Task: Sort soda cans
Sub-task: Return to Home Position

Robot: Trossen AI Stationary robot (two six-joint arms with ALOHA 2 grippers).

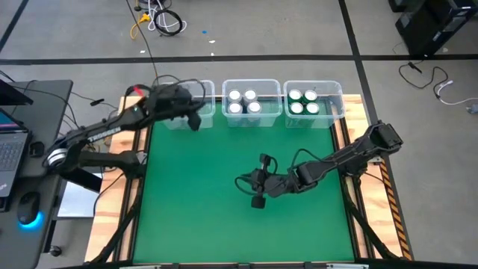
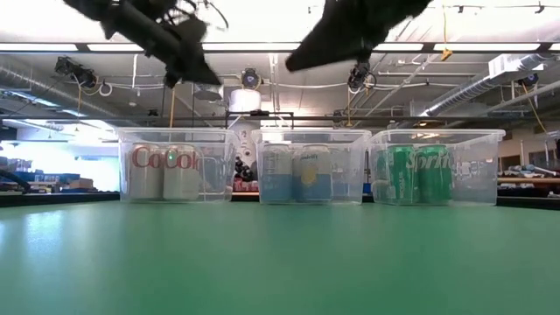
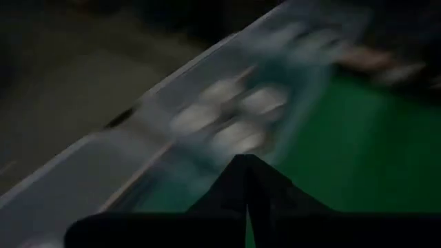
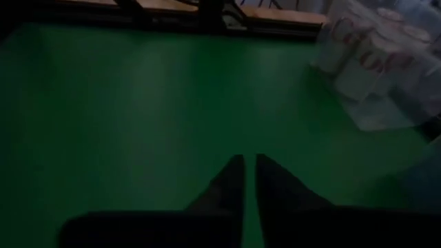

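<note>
At the far edge of your green table point(image 1: 224, 224) stand three clear bins: red-lettered soda cans point(image 2: 166, 171) fill the left bin point(image 2: 175, 132), pale soda cans point(image 1: 243, 102) the middle bin point(image 1: 252, 81), and green soda cans point(image 1: 304, 102) the right bin point(image 1: 314, 83). Your left gripper point(image 3: 246, 160) hangs over the left bin, fingers pressed together. Your right gripper point(image 4: 249, 160) hovers above mid-table, fingers closed to a thin slit.

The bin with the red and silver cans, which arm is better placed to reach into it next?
Left. The left gripper hangs right at that bin, while the right gripper is out over the green mat.
</note>
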